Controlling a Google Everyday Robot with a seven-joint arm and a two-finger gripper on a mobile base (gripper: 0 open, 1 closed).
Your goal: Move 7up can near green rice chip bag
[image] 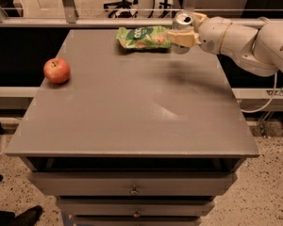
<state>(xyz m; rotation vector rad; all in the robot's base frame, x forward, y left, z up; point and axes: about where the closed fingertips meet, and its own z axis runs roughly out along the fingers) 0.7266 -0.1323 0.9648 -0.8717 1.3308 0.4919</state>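
Currently the gripper [185, 30] is recorded at the far right corner of the grey table [132, 121], carried on a white arm [245, 39] that enters from the right side of the view. Its two beige fingers [181, 37] are closed around the 7up can [183, 19], one finger seen across the near side of the can and the other behind it. The can is held roughly upright, with its silver pull-tab top tilted slightly toward the camera. It appears to be held clear of the tabletop; a soft shadow is noted on the surface nearer the camera, apart from the can. The green rice chip bag [144, 36] is observed lying flat at the far edge of the table, just beside the can on its left, with the bag's right end reaching the near finger; whether contact is made cannot be told. A red apple [56, 70] is noted near the left edge of the table, well apart from both bag and can. Drawers [132, 188] are seen under the tabletop, and a thin cable [269, 100] hangs at the right.
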